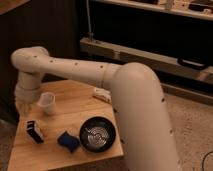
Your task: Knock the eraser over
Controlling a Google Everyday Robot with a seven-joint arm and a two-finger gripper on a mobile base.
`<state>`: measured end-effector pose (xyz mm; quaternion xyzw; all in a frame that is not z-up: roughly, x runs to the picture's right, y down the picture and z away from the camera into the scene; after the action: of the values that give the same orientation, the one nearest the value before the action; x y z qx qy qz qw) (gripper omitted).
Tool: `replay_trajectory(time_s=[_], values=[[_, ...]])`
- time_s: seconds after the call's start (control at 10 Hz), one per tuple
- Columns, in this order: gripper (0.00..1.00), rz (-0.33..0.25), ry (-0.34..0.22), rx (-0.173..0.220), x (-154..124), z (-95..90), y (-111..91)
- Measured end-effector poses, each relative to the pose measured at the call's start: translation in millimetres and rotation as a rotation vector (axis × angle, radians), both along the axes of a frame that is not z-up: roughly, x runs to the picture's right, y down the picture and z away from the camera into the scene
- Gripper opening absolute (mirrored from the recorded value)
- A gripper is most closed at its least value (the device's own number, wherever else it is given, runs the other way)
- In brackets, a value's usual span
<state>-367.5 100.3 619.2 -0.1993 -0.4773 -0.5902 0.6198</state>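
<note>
The eraser (34,131) is a small black block with a white band. It stands upright near the front left of the wooden table (75,112). My gripper (22,107) hangs from the white arm at the table's left edge, left of a white cup (47,102). It is behind and well above the eraser, not touching it.
A black bowl (97,134) sits at the front middle of the table, with a blue object (68,141) to its left. A white bottle (102,94) lies at the back, partly behind the arm. The table's left edge is close to the gripper. A dark shelf unit stands behind.
</note>
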Motion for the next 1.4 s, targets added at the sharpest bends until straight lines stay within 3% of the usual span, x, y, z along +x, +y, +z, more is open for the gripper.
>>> replay_trajectory(time_s=[0.2,0.4,0.6,0.8,1.2,1.4], values=[[0.01,-0.08,-0.127,0.063,-32,-14.7,11],[0.0,-0.157,-0.218,0.132,-56,-15.4,23],[0.0,-0.169,-0.207,0.169,-58,2.3,28],[0.0,-0.184,-0.197,0.176,-61,15.1,37],[0.0,-0.201,-0.213,0.169,-65,35.3,44],[0.0,-0.242,-0.198,0.14,-66,47.5,55]])
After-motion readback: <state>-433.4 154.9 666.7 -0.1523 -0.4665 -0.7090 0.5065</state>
